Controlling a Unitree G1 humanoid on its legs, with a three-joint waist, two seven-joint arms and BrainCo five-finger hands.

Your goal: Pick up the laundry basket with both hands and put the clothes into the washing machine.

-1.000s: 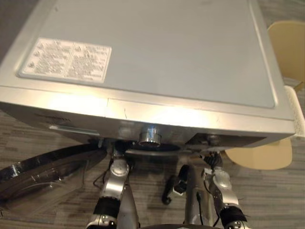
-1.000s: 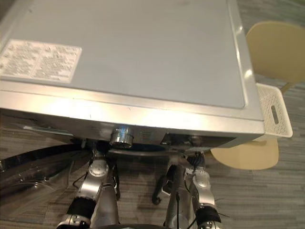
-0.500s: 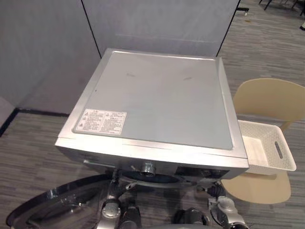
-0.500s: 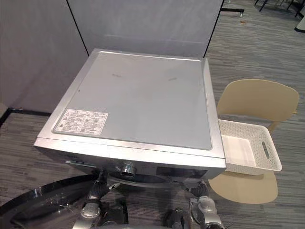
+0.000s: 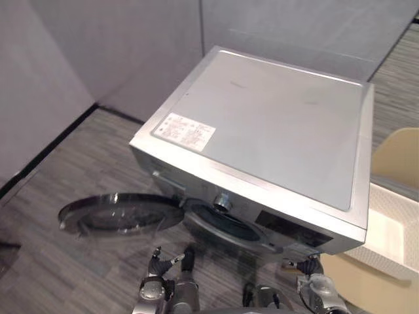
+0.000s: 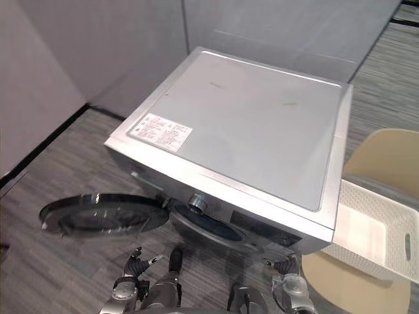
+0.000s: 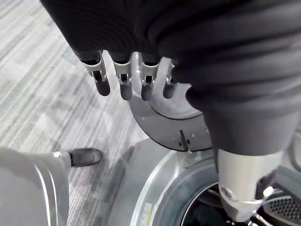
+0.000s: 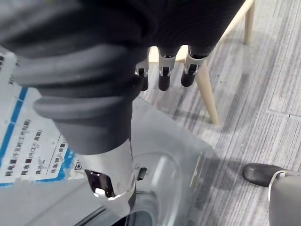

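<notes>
1. Left eye view: noted the silver washing machine [image 5: 275,124] with its round door [image 5: 118,212] swung wide open to the left. Found the white laundry basket [image 5: 393,229] resting on a beige chair [image 5: 399,154] just beside the machine's right side.
2. Right eye view: confirmed the same layout. Saw no clothes in the part of the basket that shows. Judged loading possibly done, but cannot confirm. Noted grey partition walls [image 6: 98,52] behind.
3. Left wrist view: recorded the left hand [image 7: 123,82] with fingers hanging loose, grasping nothing, above the drum opening [image 7: 197,219]. Dark inside; cannot tell contents.
4. Right wrist view: recorded the right hand [image 8: 164,70] likewise slack and empty, near a chair leg [image 8: 207,94].
5. Obstructions: flagged the open door taking up floor on the left and the chair close on the right.
</notes>
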